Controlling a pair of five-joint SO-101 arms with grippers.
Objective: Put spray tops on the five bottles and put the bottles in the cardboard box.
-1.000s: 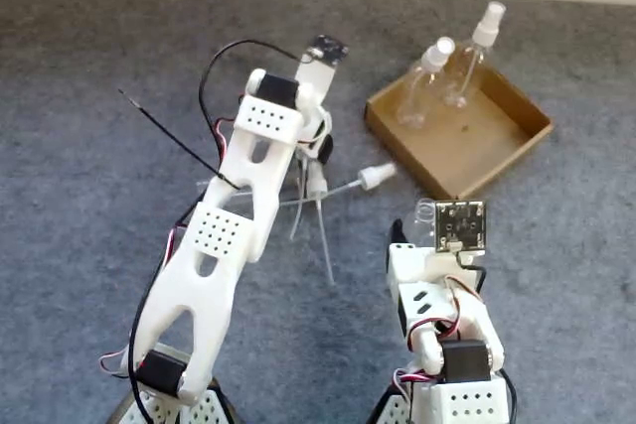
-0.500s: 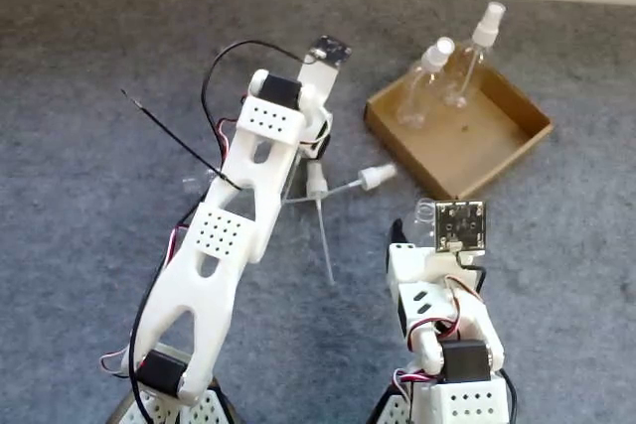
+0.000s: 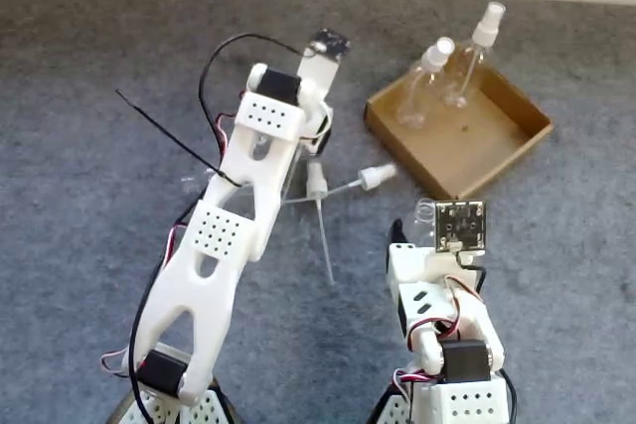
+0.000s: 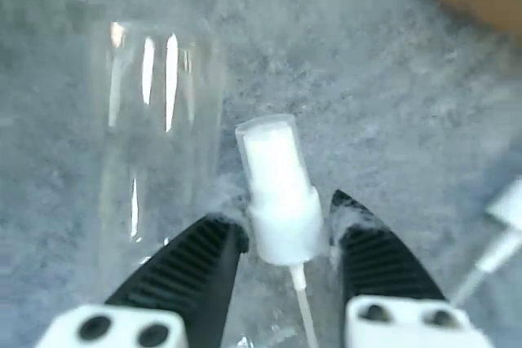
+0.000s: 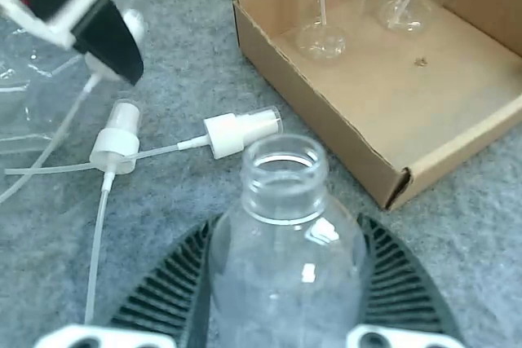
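My left gripper (image 4: pixel 285 218) is shut on a white spray top (image 4: pixel 279 193), held a little above the carpet, its tube trailing back toward the wrist. An open clear bottle (image 4: pixel 155 120) lies on the carpet just beside it. Near the table's front, my right gripper (image 5: pixel 285 238) is shut on an upright clear bottle (image 5: pixel 284 234) with an open neck; the same bottle (image 3: pixel 425 212) stands close to the cardboard box (image 3: pixel 417 161). Two loose spray tops (image 3: pixel 316 178) (image 3: pixel 376 176) lie between the arms. In the box stand two capped bottles (image 3: pixel 422 86) (image 3: pixel 472 62).
The carpet is grey all over. The loose tops' long tubes (image 3: pixel 326 245) cross on the floor between the arms. A black cable (image 3: pixel 169 131) sticks out left of the left arm. The box's near half (image 3: pixel 497 141) is bare.
The left gripper has drawn slightly up and away with its spray top, and that top's tube has slid under the arm. The right arm and its bottle have stayed still.
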